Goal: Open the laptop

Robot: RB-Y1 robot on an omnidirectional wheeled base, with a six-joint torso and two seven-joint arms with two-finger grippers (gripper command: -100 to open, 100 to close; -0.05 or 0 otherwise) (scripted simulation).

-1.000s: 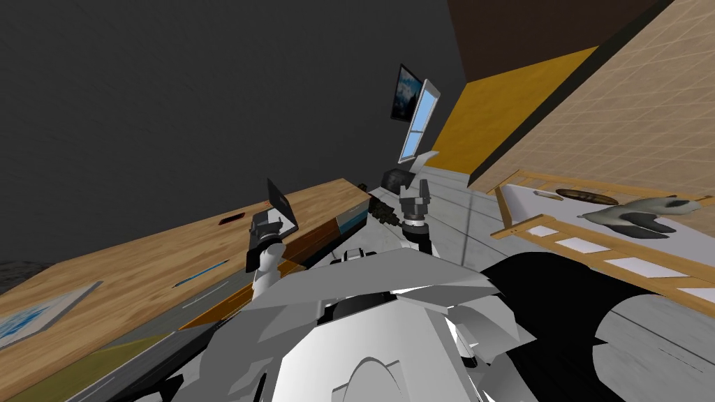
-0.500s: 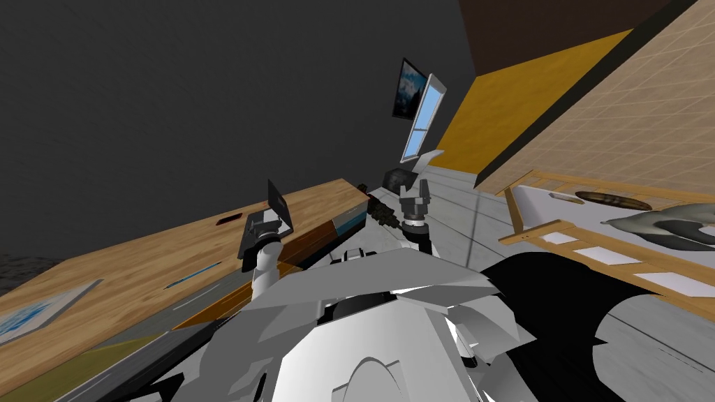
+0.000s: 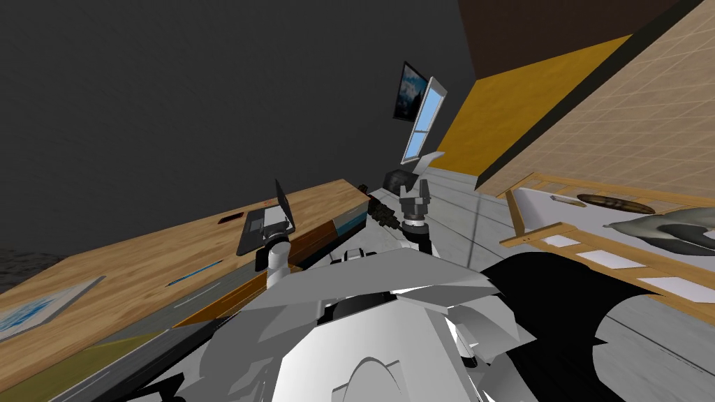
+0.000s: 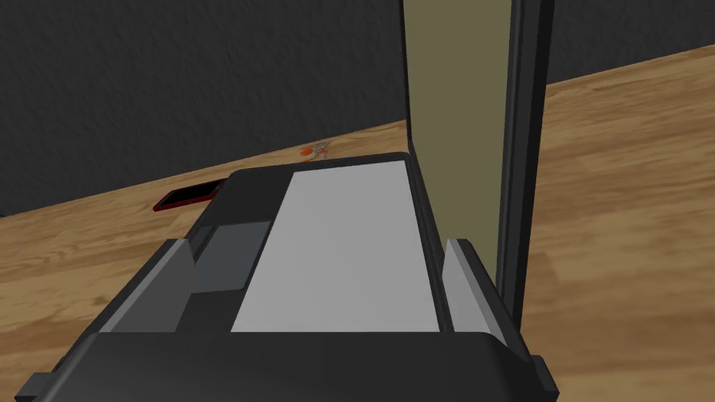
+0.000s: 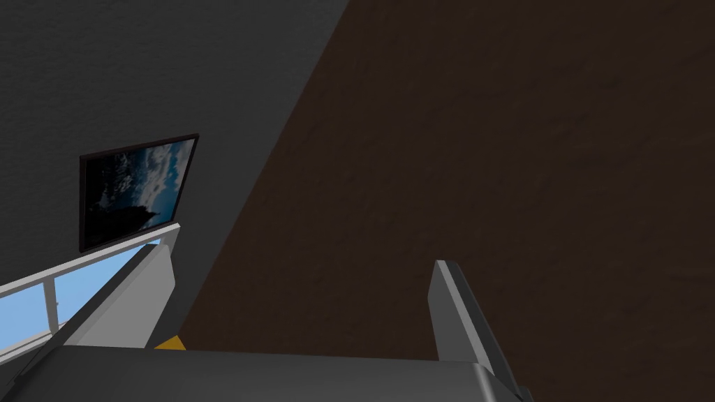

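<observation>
the left gripper (image 4: pixel 315 244) hangs empty, fingers spread wide, over the slim dark laptop (image 4: pixel 363 209). it sits open on the long wooden desk (image 4: pixel 614 209), pale grey deck flat, olive-screened lid upright. the right gripper (image 5: pixel 301 259) is raised, fingers wide. beyond lies a flat red phone (image 4: pixel 187 196).

Readable text: none.
Laptop (image 4: pixel 342 237): plain grey deck and blank screen, no brand or key letters.
Phone (image 4: pixel 187 196): red edge, no legible marking.
Wall picture (image 5: pixel 133 188): clouds, no lettering.

Wooden desk (image 3: pixel 133 262) bearing red phone (image 4: pixel 185 196) and blue pen (image 3: pixel 196 273); wooden bed frame (image 3: pixel 534 234) well apart; framed picture (image 3: pixel 410 93) on wall.
</observation>
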